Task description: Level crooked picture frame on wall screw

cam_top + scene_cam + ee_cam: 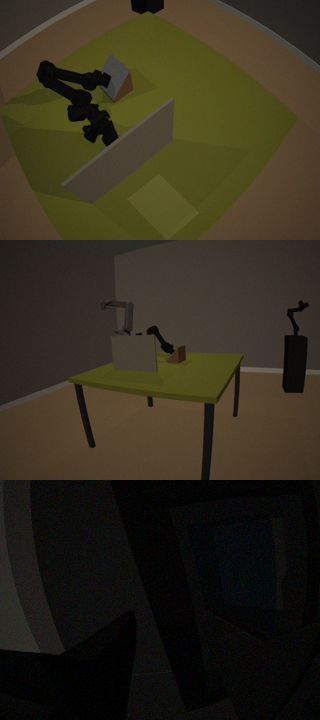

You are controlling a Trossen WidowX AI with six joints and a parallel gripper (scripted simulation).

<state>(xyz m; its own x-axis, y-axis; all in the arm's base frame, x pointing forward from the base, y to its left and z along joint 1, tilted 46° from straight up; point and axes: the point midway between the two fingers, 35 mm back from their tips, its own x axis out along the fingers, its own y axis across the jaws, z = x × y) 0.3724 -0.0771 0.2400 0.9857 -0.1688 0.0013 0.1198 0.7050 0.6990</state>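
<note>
The picture frame point(162, 600) shows dimly in the wrist view, with a dark side bar, a grey mat and a blue picture. The side bar slants from upper left to lower right there; which side hangs high I cannot tell. My gripper point(167, 615) point(109, 134) is open, its fingers on either side of that bar. A gap shows between the left finger and the bar; the right finger's gap is unclear. The upright panel point(134, 149) point(134, 352) hides frame and gripper in the exterior view. The wall screw and notched strip are hidden.
A wedge block point(126, 86) point(178, 355) stands by my arm's base. The panel rises from the yellow-green table point(219, 103) point(196, 379). A grey arm point(128, 317) stands behind the panel. Another black arm stands on a dark pedestal point(295, 364) off the table.
</note>
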